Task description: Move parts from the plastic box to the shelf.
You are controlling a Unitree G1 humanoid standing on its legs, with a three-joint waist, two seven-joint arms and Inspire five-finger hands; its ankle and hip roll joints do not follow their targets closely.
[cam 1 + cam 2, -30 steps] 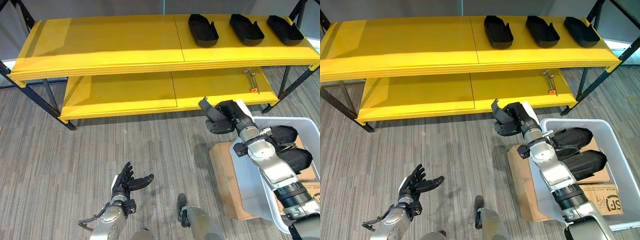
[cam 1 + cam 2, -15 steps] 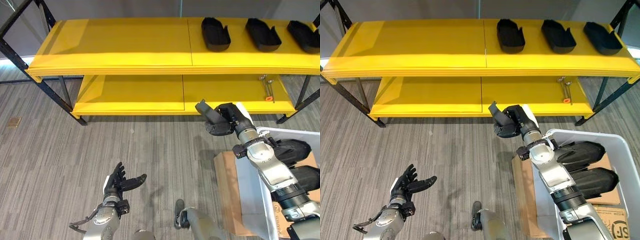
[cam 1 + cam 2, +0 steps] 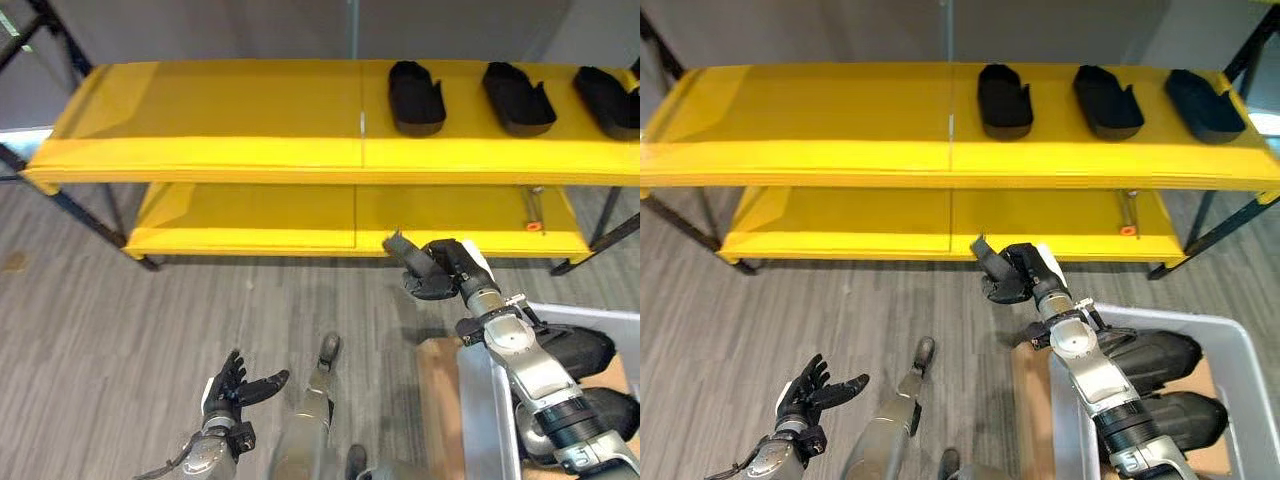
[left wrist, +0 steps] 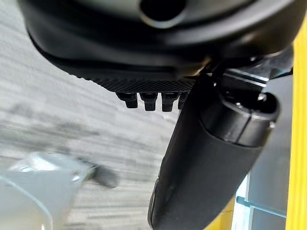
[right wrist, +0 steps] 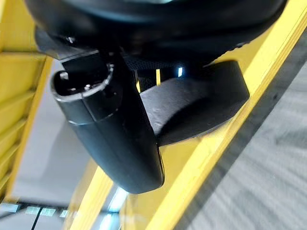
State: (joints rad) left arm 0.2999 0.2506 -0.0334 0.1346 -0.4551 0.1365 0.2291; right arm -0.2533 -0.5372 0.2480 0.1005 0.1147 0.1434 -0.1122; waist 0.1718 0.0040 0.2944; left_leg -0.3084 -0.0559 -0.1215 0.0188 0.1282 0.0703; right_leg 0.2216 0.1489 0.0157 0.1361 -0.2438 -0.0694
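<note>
My right hand is shut on a black moulded part, held in the air just in front of the front edge of the yellow shelf's lower level. In the right wrist view the thumb lies across the part. Three similar black parts lie on the right half of the top level. The grey plastic box at lower right holds more black parts. My left hand hangs low at the left, open and holding nothing.
Small metal tools with an orange tip lie on the lower level at the right. A flat cardboard piece lies under the box. Black frame legs stand at the shelf's ends. The top level's left half is bare.
The camera has shifted and the shelf looks nearer. My right hand, still shut on the part, now sits closer to the lower level's front edge. The left hand stays open.
</note>
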